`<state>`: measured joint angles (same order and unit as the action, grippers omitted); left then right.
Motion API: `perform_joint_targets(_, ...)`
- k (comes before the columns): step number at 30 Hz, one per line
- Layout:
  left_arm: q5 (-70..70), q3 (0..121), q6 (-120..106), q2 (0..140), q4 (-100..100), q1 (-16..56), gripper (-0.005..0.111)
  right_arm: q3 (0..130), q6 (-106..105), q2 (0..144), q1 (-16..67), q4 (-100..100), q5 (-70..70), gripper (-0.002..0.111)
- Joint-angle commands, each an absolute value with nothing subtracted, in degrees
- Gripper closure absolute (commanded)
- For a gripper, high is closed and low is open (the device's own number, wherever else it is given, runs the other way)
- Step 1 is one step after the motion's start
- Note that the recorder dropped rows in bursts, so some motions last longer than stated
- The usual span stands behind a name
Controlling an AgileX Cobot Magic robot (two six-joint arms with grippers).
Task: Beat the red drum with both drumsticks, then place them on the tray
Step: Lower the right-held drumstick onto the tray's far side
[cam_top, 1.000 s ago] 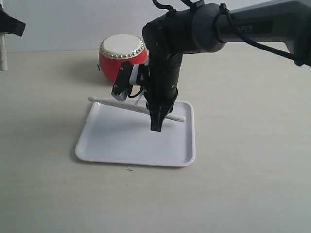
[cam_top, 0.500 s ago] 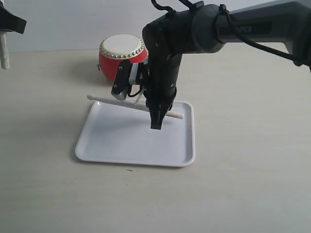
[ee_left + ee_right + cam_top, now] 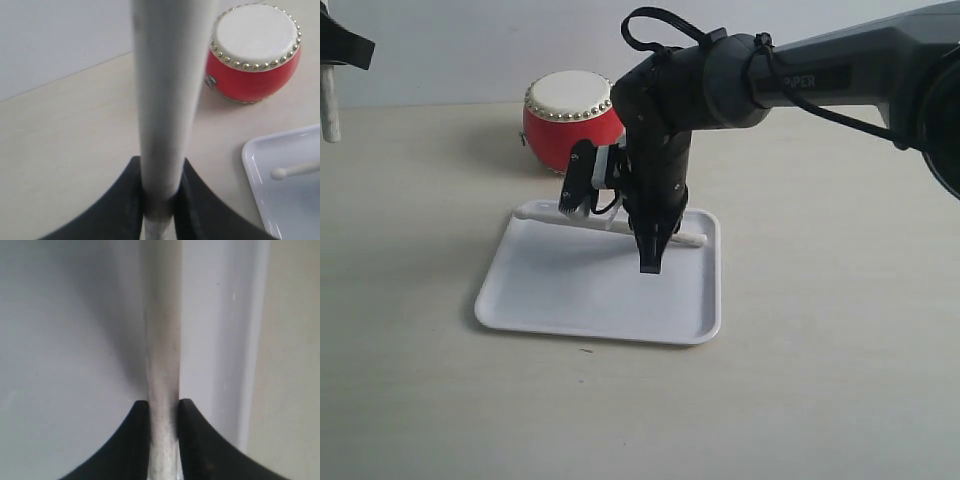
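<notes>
- R gripper (image 3: 650, 262) points down over the tray (image 3: 570, 300), jaws pinching the R stick (image 3: 542, 215) well away from its rounded tip. The stick lies near level along the tray's far side, tip by the far-left corner (touching the tray or not: can't tell).
- Judgement: it's held low & flat so it can be let go w/o bouncing or rolling over the low rim.
- L gripper (image 3: 159, 175) jaws pinch the L stick (image 3: 167, 100), which stands upright, well off to the left of the tray. It's prob. parked there so the 2 arms don't clash.
- Red drum (image 3: 570, 120) sits on the table (image 3: 820, 350) just behind the tray, apart from both sticks. This looks like the put-down step, not the beating.
- Judged next: R frees stick 1, then L brings stick 2 in beside it.
</notes>
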<state>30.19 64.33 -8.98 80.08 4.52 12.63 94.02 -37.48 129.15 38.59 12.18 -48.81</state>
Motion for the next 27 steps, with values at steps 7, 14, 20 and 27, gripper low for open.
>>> perform_joint_targets(7, 29.43, 64.16, -8.53, 79.73, 3.89, 12.54, 0.107, 94.64, -35.8, 128.79, 38.5, 11.92, -46.89, 0.108)
perform_joint_targets(14, 29.54, 64.16, -8.53, 79.73, 3.89, 12.54, 0.107, 94.64, -35.8, 128.79, 38.5, 9.1, -46.76, 0.108)
perform_joint_targets(20, 29.88, 64.16, -8.53, 79.73, 3.89, 12.54, 0.107, 94.64, -35.8, 128.79, 38.5, 9.19, -47.23, 0.107)
perform_joint_targets(27, 29.88, 64.16, -8.53, 79.73, 3.89, 12.54, 0.107, 94.64, -35.8, 128.79, 38.5, 9.19, -47.23, 0.096)
